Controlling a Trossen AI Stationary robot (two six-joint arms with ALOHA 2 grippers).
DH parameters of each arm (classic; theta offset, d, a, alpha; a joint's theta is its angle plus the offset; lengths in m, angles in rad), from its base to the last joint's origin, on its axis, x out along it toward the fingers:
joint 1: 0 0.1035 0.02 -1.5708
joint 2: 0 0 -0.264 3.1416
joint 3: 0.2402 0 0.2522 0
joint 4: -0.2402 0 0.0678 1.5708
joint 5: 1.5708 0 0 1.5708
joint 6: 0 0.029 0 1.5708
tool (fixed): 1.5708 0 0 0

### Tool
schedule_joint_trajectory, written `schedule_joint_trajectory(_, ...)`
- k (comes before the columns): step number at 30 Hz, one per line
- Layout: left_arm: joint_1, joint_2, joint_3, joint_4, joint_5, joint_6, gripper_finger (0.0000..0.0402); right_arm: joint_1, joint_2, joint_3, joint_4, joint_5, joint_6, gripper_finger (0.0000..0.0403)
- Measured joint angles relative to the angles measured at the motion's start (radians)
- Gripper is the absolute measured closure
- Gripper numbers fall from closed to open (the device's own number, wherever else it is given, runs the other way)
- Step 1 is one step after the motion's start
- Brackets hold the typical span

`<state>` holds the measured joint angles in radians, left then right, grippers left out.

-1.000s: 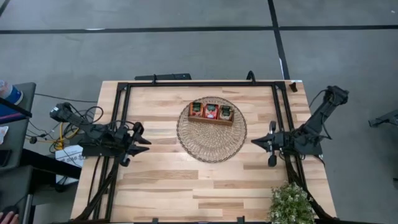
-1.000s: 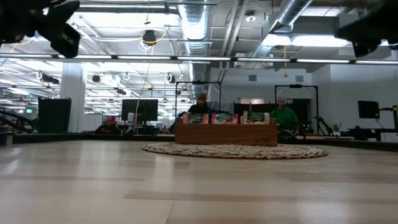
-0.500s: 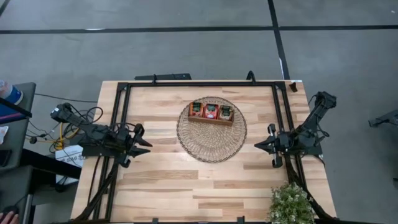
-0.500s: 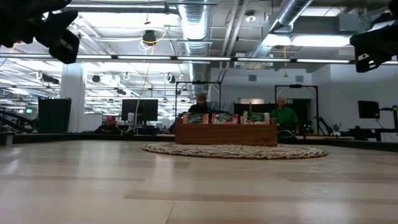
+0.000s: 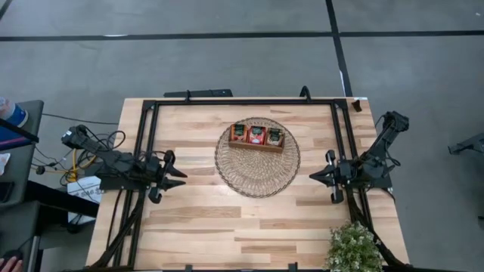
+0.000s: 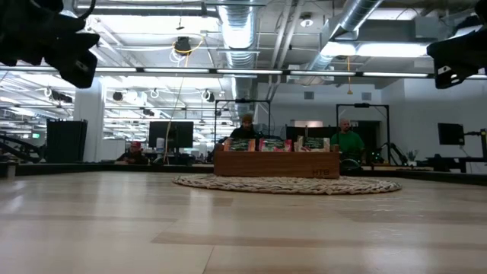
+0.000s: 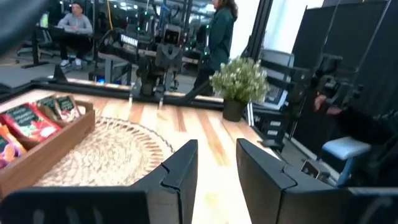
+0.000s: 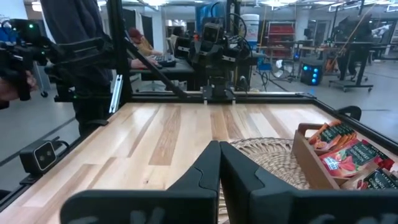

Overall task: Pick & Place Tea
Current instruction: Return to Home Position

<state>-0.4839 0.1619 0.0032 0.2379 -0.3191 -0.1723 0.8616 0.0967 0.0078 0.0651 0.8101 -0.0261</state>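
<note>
Several small red-orange and pale tea sachets stand upright in a brown wooden three-compartment tray. The tray sits on the far part of a round wicker mat at the table's middle. The sachets also show in the left wrist view and the right wrist view. My left gripper hovers open and empty left of the mat, pointing at it. My right gripper hovers shut and empty right of the mat, pointing at it.
A potted plant stands at the table's near right corner. A black frame rail runs along the far edge and down both sides. Bare wood lies between each gripper and the mat. People sit in the room behind the table.
My right gripper has drawn back a little toward the table's right edge as its arm folded, and has then kept still. My left arm has sunk slightly in the low view. The tray and sachets have not moved.
</note>
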Motion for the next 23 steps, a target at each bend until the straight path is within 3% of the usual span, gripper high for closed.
schedule_joint_trajectory(23, 0.0, 0.0, -0.001, -0.059, 0.0, 0.0, 0.03, 0.0, 0.0, -0.001, 0.0, 0.0, 0.0, 0.0403)
